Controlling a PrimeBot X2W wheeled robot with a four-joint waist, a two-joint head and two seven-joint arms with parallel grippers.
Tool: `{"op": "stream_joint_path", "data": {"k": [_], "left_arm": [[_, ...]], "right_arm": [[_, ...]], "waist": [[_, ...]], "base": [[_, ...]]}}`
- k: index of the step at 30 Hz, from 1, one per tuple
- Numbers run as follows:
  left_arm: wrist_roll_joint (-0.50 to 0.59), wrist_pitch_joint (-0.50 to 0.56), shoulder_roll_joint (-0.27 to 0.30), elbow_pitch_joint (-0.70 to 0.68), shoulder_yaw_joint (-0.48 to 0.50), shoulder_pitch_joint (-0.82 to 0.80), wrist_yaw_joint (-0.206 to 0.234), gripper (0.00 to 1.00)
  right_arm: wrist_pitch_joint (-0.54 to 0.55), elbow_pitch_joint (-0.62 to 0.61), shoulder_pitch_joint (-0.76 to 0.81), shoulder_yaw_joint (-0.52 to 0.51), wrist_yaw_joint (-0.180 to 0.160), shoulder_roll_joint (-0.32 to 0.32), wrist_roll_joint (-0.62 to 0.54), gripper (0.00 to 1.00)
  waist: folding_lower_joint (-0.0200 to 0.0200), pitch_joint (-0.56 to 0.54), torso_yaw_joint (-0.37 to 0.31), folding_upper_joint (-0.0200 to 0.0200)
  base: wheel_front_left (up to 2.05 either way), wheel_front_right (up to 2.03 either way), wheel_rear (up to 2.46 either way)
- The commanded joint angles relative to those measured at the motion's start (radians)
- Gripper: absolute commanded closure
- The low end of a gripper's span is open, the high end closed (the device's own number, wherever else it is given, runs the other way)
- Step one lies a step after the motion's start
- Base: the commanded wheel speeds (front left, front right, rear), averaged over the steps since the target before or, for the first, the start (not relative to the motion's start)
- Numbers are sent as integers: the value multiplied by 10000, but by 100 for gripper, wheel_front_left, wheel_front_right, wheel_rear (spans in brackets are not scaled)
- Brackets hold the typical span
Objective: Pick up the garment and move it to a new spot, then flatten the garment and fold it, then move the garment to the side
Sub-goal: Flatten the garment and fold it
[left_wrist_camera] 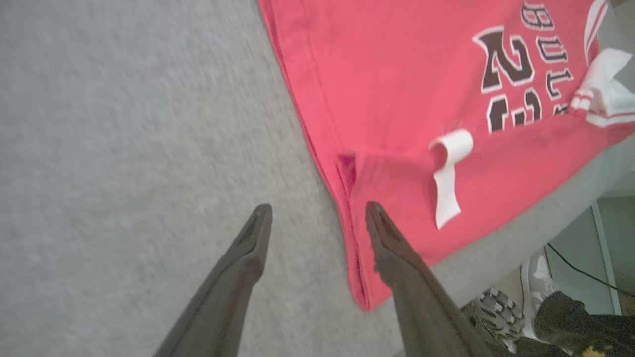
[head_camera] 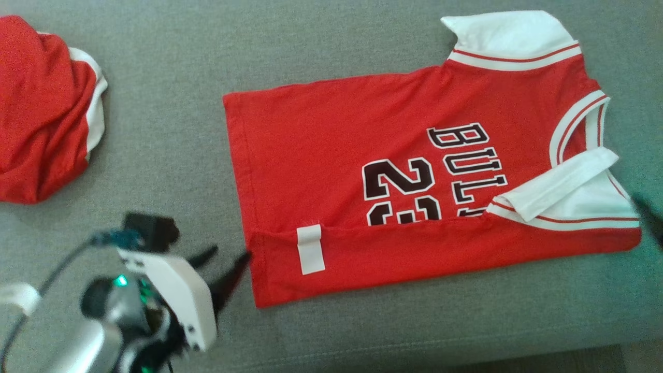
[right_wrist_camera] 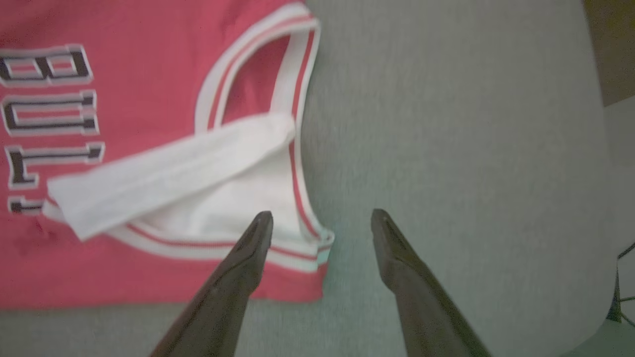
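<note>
Garment (head_camera: pixel 414 171) (a red numbered jersey, near edge folded over) is laid flat on the grey fabric surface (head_camera: pixel 171 103), pale floor (left_wrist_camera: pixel 603 238) seen past it, with left gripper (head_camera: pixel 231 252) and right gripper (right_wrist_camera: pixel 322 213) spread wide, empty, at its hem and collar ends.

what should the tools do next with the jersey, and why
Probably reach for the far edge and fold it inward: the left tool and right tool stand open at the two ends of the jersey, its near strip already lies folded over, while the far half lies flat.
</note>
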Motion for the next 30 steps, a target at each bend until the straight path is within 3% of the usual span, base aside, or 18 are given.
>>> {"op": "stream_joint_path", "data": {"k": [1,7,12,16,24,30], "left_arm": [[165,-91,364,-462,632,-894,91,0],[778,-11,-128,491,542,-3476,146,0],[1158,-46,-1015,2259,-15,-5575,-132,0],[1458,-112,-1387,3565,-469,-6474,-434,0],[1501,-301,-1750,4625,-830,-7076,-866,0],[1530,-262,-1803,5085,-969,-7418,-1026,0]], "right_arm": [[-166,-527,-953,-222,-7,-365,56,0],[31,218,-3935,-228,-7,457,-522,0],[-98,1846,-6228,323,-7,827,-1347,0],[-416,3274,-7388,584,-7,1069,-1868,0],[-829,5162,-8326,640,-7,1143,-2397,0],[-955,5855,-8568,852,-7,1088,-2289,0]], "waist": [[0,167,13,0],[0,1134,306,0],[0,1854,661,0],[0,2097,879,0],[0,2114,1161,0],[0,2094,1214,0]], "base": [[0,0,0],[0,0,0],[0,0,0],[0,0,0],[0,0,0],[0,0,0]]}}
